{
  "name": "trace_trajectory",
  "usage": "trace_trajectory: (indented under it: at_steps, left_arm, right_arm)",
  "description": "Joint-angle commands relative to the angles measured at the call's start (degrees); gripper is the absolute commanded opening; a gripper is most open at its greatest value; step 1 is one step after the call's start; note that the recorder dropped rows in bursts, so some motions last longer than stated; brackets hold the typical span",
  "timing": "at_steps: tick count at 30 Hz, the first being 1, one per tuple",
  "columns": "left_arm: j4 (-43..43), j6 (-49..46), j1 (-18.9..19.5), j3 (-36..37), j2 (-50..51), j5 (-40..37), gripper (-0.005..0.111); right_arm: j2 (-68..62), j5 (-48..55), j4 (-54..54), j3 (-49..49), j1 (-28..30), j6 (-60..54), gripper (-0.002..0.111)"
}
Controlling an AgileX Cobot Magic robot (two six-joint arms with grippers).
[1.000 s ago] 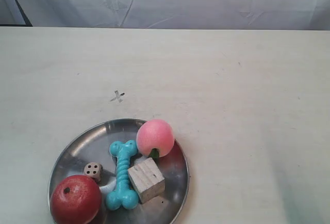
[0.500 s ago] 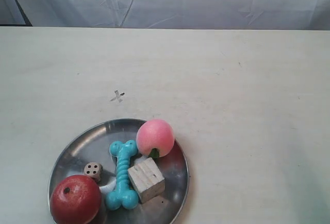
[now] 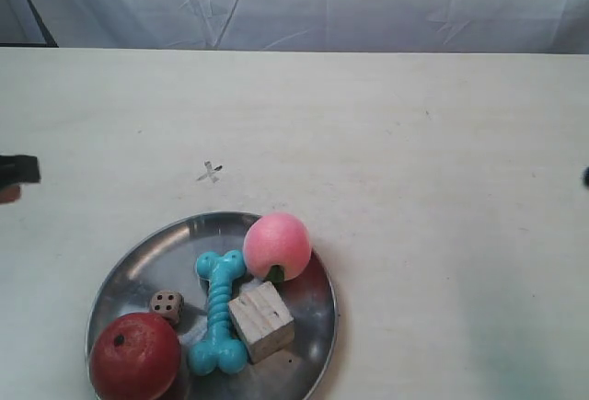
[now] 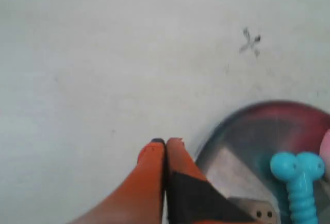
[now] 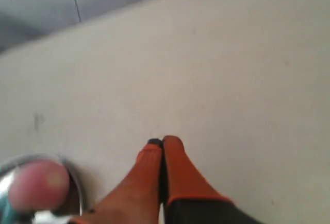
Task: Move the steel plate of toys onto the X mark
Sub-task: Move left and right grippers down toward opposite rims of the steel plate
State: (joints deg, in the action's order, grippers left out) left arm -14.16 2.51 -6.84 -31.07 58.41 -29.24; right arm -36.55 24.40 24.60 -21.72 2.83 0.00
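The steel plate lies at the front left of the cream table, holding a red apple, pink peach, turquoise dog-bone, wooden cube and beige die. The X mark is drawn just beyond the plate's far rim. My left gripper is shut and empty, orange fingers pressed together, beside the plate's rim; the dog-bone and X mark show there. My right gripper is shut and empty over bare table, with the peach and the plate's rim off to one side.
A dark gripper tip pokes in at the exterior view's left edge, and a small dark tip at the right edge. A pale cloth backdrop hangs behind the table's far edge.
Dark gripper tips have come into the exterior view at both side edges, where none showed before. The plate and toys have not moved.
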Motion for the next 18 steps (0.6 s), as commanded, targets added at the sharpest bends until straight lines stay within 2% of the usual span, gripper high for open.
trace_trajectory:
  at_steps: [1, 4, 9, 10, 12, 15, 18]
  left_arm:
    - [-7.67, -5.93, 1.19, -0.24, 9.70, -2.04, 0.000]
    - [-14.41, -11.29, 5.99, 0.03, 14.78, -5.86, 0.000]
    - [-41.81, -39.27, 13.17, 0.18, 20.83, -17.53, 0.000]
    - [-42.89, -41.23, 13.86, 0.18, 21.79, -18.55, 0.000]
    - [-37.88, -39.88, 14.92, 0.18, 24.06, -17.57, 0.000]
    - [-27.73, -29.46, 15.32, 0.18, 27.21, -14.46, 0.000]
    - [-28.34, -30.39, 15.32, -0.62, 29.67, -15.25, 0.001]
  right_arm:
    - [-23.25, 15.04, 9.70, -7.28, -1.52, -18.10, 0.000]
    - [-35.63, 19.10, 15.35, -10.07, -1.52, -25.53, 0.000]
    - [-46.40, 20.00, 30.50, -9.34, -1.52, -40.88, 0.000]
    - [-47.58, 20.87, 31.53, -9.24, -1.52, -42.57, 0.000]
    - [-48.88, 21.82, 33.38, -9.24, -1.52, -44.72, 0.000]
    - [-49.41, 22.58, 35.49, -9.24, -1.61, -47.38, 0.000]
    - [-49.41, 23.28, 35.92, -9.24, -1.61, -47.91, 0.000]
